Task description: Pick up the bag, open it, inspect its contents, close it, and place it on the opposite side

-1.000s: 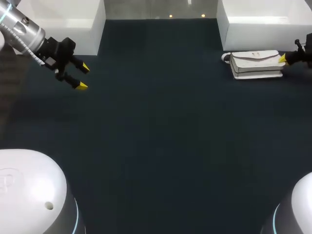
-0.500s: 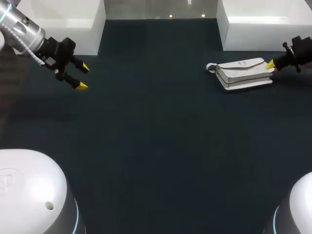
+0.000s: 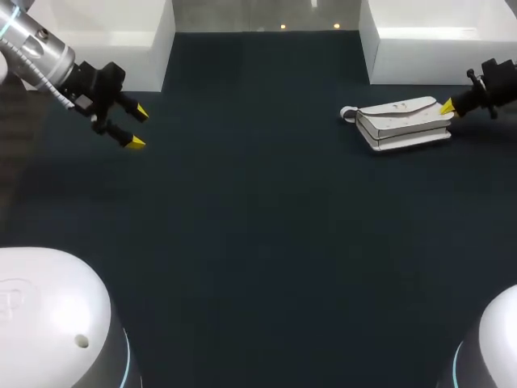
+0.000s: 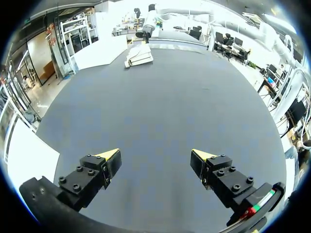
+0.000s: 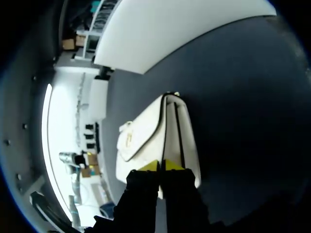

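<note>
The white bag [image 3: 404,123] lies at the table's far right, slanted, with a small loop handle [image 3: 347,113] at its left end. My right gripper [image 3: 447,106] comes in from the right edge, its yellow tips pressed together on the bag's right end. In the right wrist view the bag [image 5: 155,141] stretches ahead of the right gripper [image 5: 161,166], whose tips pinch the seam at its near end. My left gripper [image 3: 136,127] hangs open over the far left of the table with nothing between its fingers. In the left wrist view the bag [image 4: 139,55] is far ahead of the left gripper [image 4: 155,155].
A white box [image 3: 440,36] stands at the back right, just behind the bag. Another white box [image 3: 105,36] stands at the back left, close behind my left arm. The dark table top [image 3: 258,226] spreads across the middle and front.
My right gripper moved left with the bag, which shifted toward the table's middle and turned to a slant. Since half a second ago it has hardly moved. The left arm stayed still.
</note>
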`<state>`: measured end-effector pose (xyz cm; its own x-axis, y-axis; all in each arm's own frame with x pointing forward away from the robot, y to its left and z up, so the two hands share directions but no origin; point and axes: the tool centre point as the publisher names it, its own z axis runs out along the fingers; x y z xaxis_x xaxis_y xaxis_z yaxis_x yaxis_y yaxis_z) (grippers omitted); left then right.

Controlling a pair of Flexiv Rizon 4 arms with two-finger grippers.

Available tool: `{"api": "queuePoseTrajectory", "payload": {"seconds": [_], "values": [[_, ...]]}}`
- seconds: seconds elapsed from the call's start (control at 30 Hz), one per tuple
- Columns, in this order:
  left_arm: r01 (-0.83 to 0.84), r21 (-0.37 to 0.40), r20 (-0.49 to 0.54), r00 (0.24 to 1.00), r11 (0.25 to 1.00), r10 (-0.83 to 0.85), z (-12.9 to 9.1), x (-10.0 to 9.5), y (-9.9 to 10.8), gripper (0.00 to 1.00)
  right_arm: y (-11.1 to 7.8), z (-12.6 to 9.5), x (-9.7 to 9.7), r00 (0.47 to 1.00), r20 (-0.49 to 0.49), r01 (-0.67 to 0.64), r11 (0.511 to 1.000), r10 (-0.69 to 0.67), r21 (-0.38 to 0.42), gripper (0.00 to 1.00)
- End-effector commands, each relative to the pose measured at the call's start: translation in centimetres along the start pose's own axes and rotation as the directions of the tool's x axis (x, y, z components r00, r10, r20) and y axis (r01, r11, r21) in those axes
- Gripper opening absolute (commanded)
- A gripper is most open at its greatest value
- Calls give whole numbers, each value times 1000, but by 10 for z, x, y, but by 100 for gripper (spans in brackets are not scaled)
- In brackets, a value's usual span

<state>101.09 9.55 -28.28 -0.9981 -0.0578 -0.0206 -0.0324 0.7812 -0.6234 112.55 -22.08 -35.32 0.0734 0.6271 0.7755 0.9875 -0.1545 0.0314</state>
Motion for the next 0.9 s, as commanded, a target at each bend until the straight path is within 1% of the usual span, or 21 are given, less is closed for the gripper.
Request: {"api": "queuePoseTrajectory", "payload": {"seconds": [0.03, 0.6, 0.9], "values": [[-1, 2, 2, 1000, 1000, 1, 1, 0, 0, 100, 5, -2, -2, 1000, -6, 0, 999, 0, 51, 0], [-1, 2, 2, 1000, 1000, 1, 1, 0, 0, 100, 5, -2, -2, 1000, -6, 0, 999, 0, 51, 0], [-1, 2, 2, 1000, 1000, 1, 1, 0, 0, 100, -6, 10, 7, 998, -49, -30, 998, 27, -46, 0]]}}
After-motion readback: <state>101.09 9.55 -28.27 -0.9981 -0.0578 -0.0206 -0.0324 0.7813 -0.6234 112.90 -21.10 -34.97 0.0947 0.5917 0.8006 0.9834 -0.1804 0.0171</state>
